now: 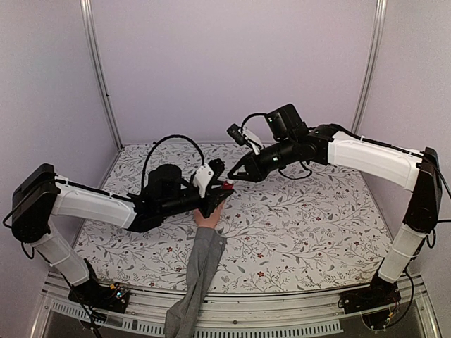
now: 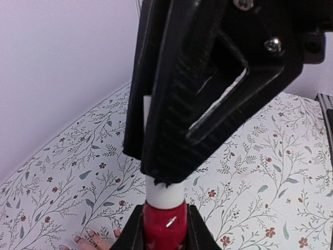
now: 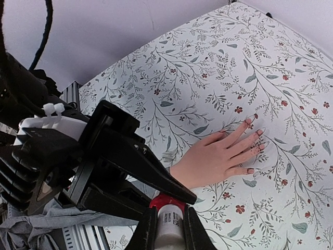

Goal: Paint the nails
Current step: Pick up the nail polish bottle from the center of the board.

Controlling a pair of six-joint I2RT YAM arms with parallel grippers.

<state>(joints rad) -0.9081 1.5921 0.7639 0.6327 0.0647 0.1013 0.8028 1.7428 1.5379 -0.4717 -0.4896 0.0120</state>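
My left hand (image 2: 165, 230) clamps the bottle (image 2: 164, 224) low, probably light slick glass; my right hand (image 3: 169, 229) pinches its cap (image 2: 164, 200); nails (image 3: 261, 131) look tiny, hard.

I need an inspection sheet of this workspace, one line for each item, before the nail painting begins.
Surface: floral table cover, flat.
Job's things: mannequin hand palm down, fingers spread, nails exposed; grey sleeve hangs over near edge.
Clutter: nothing seen.
Grippers: left gripper shut on red polish bottle; right gripper shut on its white cap.
Cables: black cable loops above left arm.
Surroundings: pale walls, metal posts.
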